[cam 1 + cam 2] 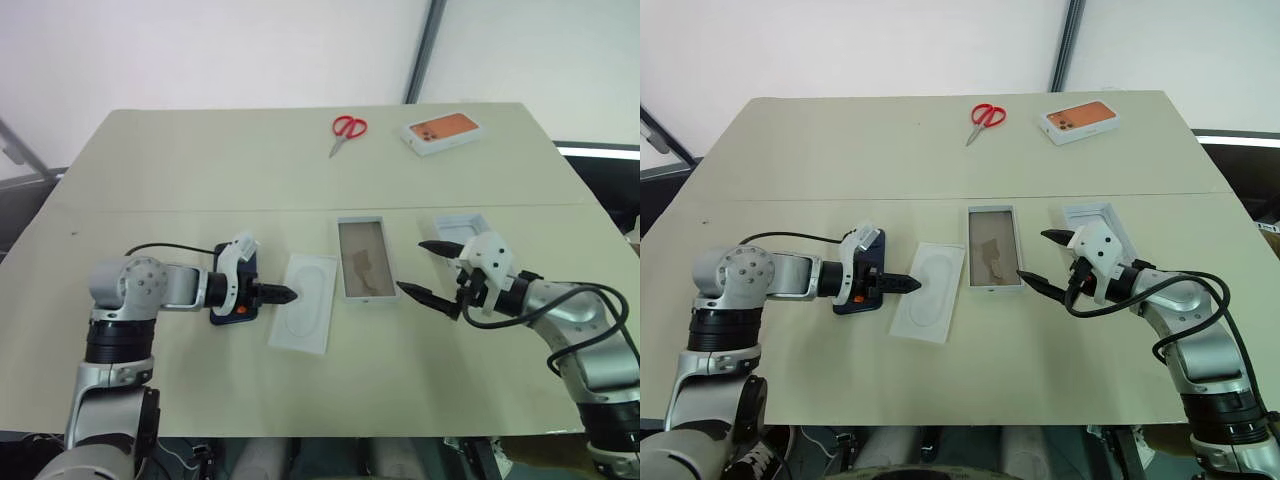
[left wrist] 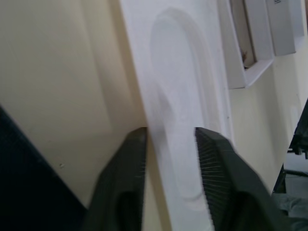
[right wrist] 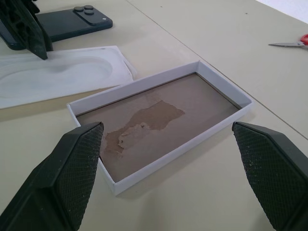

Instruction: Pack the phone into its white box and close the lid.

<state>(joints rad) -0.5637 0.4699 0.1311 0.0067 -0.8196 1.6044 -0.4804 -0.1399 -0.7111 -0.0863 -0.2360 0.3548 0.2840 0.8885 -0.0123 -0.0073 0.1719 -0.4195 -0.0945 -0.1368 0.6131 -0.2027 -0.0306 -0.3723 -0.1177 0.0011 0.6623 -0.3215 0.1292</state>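
Observation:
The dark navy phone (image 3: 72,21) lies flat on the table under my left wrist, camera cluster up. Just right of it is a flat white insert (image 1: 305,303) with an oval outline. My left gripper (image 1: 285,294) has its fingers drawn narrow over the insert's near edge, which runs between the fingertips (image 2: 137,144). The white box (image 1: 362,260), with a brownish floor, sits empty at the table's middle. My right gripper (image 1: 424,268) hovers wide open just right of the box. Behind it the lid (image 1: 465,222) lies with its white inside up.
Red-handled scissors (image 1: 347,130) and a white box with an orange phone picture (image 1: 442,131) lie at the far side of the table. A seam crosses the tabletop (image 1: 150,170) behind the work area. Bare table stretches in front of the box.

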